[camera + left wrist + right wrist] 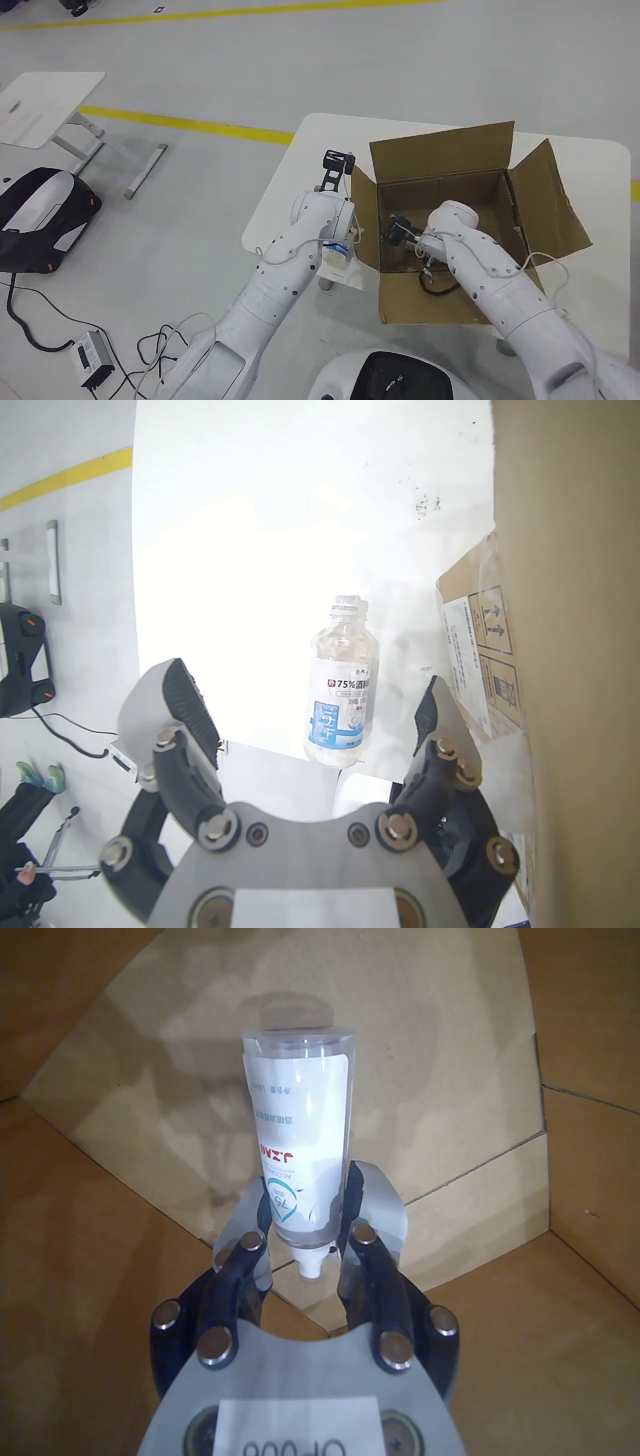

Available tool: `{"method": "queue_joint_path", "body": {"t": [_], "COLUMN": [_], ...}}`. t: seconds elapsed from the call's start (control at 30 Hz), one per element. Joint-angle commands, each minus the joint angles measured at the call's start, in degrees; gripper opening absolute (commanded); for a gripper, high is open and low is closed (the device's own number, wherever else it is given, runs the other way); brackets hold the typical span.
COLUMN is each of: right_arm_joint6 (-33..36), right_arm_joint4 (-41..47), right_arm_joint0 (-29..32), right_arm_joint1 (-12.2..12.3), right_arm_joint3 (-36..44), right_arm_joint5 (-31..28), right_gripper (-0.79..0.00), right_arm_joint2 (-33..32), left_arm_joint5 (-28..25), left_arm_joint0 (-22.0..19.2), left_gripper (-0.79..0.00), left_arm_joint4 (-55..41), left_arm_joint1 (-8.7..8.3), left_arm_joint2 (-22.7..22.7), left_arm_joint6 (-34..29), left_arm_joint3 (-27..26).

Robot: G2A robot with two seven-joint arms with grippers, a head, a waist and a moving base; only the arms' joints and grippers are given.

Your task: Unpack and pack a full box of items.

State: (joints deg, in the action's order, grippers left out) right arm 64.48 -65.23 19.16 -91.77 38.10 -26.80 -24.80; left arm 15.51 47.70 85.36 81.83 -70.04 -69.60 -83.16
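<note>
The right jaws are closed on a clear plastic bottle with a white printed label (300, 1103). They grip it near the neck end, so the white nozzle points back at the wrist and the flat base points into the open brown cardboard box (440, 152). That arm is down inside the box, near the wall on the robot's left, and I cannot tell whether the base touches the cardboard. Outside, on the white counter (300, 500), two clear bottles with white-and-blue labels (340, 700) stand upright, one right behind the other. They are just beside the box's outer wall and near the counter's edge. The left jaws are spread wide and hold nothing, and the pair sits in line between them, clear of both pads. With two bottles already out, the held one looks like the next to be unpacked, though it could equally be the first going back in. Either way, the grip sits on a smooth, straight-sided body, so the hold should be kept firm. A straight lift, clear of the walls and raised flaps, should come before any turn. It is best set down base first, a little apart from the pair so that neither is tipped.
</note>
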Motion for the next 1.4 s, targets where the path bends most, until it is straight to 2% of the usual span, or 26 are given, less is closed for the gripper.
{"method": "queue_joint_path", "body": {"t": [0.0,0.2,0.4,0.6,0.83,1.03,1.37], "right_arm_joint6": [-0.3,-0.8,-0.4,0.5,0.5,-0.8,-8.8], "right_arm_joint4": [0.1,0.9,1.0,-1.9,-3.7,-3.8,0.6], "right_arm_joint0": [0.0,0.4,2.2,7.2,18.5,25.3,30.9], "right_arm_joint1": [0.0,0.9,3.3,7.3,11.9,13.5,14.1], "right_arm_joint3": [0.2,3.0,10.4,23.8,43.4,51.1,56.9], "right_arm_joint5": [0.3,2.2,6.4,12.0,14.6,16.6,21.1], "right_gripper": [-0.785,-0.785,-0.785,-0.785,-0.785,-0.785,-0.785], "right_arm_joint2": [-0.5,-3.0,-7.9,-15.7,-28.1,-34.1,-39.8], "left_arm_joint5": [0.0,0.0,0.0,0.0,-0.1,-1.7,-5.1], "left_arm_joint0": [0.0,0.0,0.0,0.0,0.4,3.8,9.6], "left_gripper": [0.0,0.0,0.0,0.0,0.0,0.0,0.0], "left_arm_joint4": [0.0,0.0,0.0,0.0,-0.2,-1.4,-1.8], "left_arm_joint1": [0.0,0.0,0.0,0.0,-0.02,-0.61,-1.5], "left_arm_joint2": [0.0,0.0,0.0,0.0,-0.2,-4.1,-8.6], "left_arm_joint6": [0.0,0.0,0.0,0.0,1.0,5.9,10.1], "left_arm_joint3": [0.0,0.0,0.0,0.0,-0.1,-4.6,-12.6]}}
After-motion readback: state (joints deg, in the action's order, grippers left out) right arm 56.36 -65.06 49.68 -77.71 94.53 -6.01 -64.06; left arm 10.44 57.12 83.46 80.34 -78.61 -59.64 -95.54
